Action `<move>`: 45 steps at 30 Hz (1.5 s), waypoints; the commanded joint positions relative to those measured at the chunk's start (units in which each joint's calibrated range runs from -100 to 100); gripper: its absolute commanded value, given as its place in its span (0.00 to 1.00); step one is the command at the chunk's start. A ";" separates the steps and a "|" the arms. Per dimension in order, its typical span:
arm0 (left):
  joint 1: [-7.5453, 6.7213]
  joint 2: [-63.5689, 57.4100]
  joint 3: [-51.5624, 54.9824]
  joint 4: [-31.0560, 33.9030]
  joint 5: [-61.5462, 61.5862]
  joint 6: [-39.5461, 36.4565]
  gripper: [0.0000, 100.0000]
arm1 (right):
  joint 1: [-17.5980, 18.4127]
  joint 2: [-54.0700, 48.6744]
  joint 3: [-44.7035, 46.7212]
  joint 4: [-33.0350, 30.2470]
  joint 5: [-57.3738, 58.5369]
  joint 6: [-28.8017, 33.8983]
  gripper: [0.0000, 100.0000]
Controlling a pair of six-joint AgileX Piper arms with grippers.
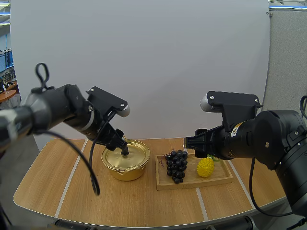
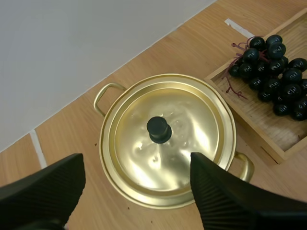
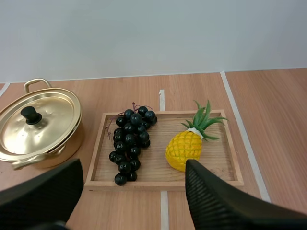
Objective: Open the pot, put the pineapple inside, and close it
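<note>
Closest in the high view, my right gripper (image 1: 187, 142) hangs near the wooden tray (image 1: 218, 178). On this tray the pineapple (image 1: 205, 166) lies beside the grapes (image 1: 176, 165). My left gripper (image 1: 122, 143) is just above the knob (image 1: 124, 151) of the golden pot (image 1: 125, 168), whose lid (image 1: 132, 156) is still on.

From the left wrist, the jaws stand spread on both sides of the knob, not touching it.

From the right wrist, the jaws are also spread, before the tray.

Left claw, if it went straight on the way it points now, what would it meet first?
Most likely the knob on the lid: the open left claw points down at it, the knob ahead between its fingers, though depth is unclear.
</note>
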 commanded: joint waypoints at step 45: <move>-1.81 26.20 -19.58 2.54 19.11 -1.11 0.00 | -0.32 0.03 -0.38 0.29 -1.03 0.18 1.00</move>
